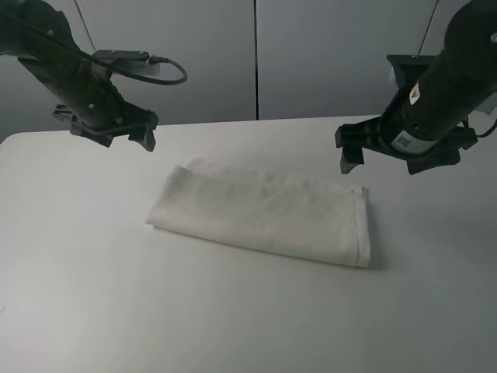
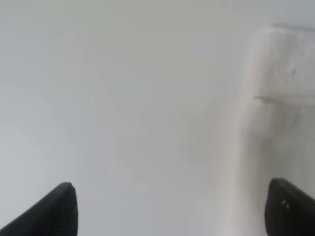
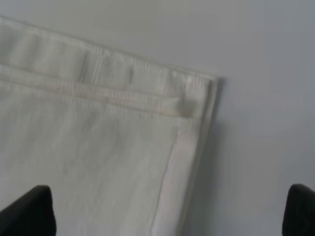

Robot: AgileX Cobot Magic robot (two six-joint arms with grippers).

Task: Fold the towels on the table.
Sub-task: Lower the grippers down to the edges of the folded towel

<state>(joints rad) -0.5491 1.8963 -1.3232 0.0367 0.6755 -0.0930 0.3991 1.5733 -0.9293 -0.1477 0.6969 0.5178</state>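
Towel [image 1: 264, 211]: lies flat near the middle of the table [image 1: 78, 311], a little toward the far edge, slanting from far left to near right. Looks already folded at least once: shows stacked hems and a doubled edge at its right-hand corner in the right wrist view, and reads from above as a long, narrow, thick pad. Probably leaves one more fold, short end over short end, or perhaps none; cannot tell how many are wanted.

Left gripper [image 1: 116, 128]: hangs above the table beyond the far-left corner, jaws spread wide, holding nothing.

Right gripper [image 1: 380, 159]: hangs over the far-right corner, jaws equally wide, empty, clear of the cloth.
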